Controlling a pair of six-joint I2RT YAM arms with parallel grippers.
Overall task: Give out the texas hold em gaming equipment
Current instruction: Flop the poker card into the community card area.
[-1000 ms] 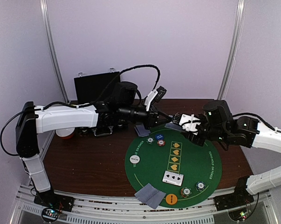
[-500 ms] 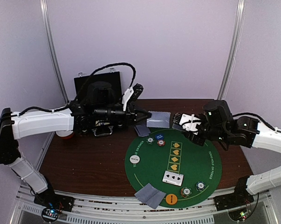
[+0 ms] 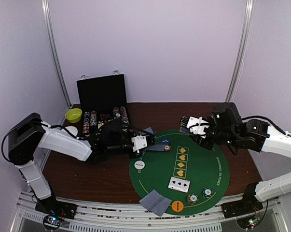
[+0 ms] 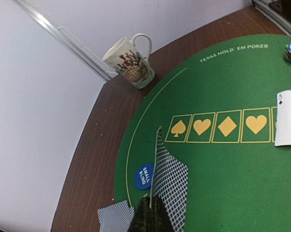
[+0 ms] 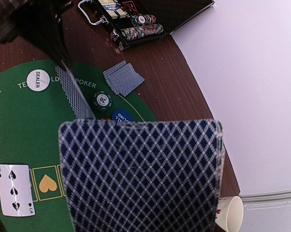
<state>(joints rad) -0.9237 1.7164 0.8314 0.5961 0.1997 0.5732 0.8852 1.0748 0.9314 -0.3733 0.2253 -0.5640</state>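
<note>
My left gripper [image 3: 144,143] is shut on one grey-blue-backed card [image 4: 170,180], held on edge just above the far-left rim of the green mat [image 3: 203,166]; its fingers [image 4: 150,220] pinch the card's bottom edge. A blue small-blind disc [image 4: 144,176] lies beside it and a small pile of face-down cards [image 4: 115,216] lies on the wood. My right gripper [image 3: 191,126] is shut on the deck [image 5: 143,174], which hides its fingers. A white dealer disc [image 3: 139,165], an orange disc [image 3: 177,206], a face-up card [image 3: 179,184] and four chips [image 3: 192,198] lie on the mat.
The black chip case [image 3: 103,96] stands open at the back left, with rows of chips. A yellow-green bowl [image 3: 74,115] sits left of it. A printed mug [image 4: 131,60] stands off the mat's far side. More face-down cards [image 3: 155,202] overhang the front edge.
My left arm has pulled back from the right gripper's deck with one card and dropped low to the mat's left rim. The right gripper has stayed put with the deck.
</note>
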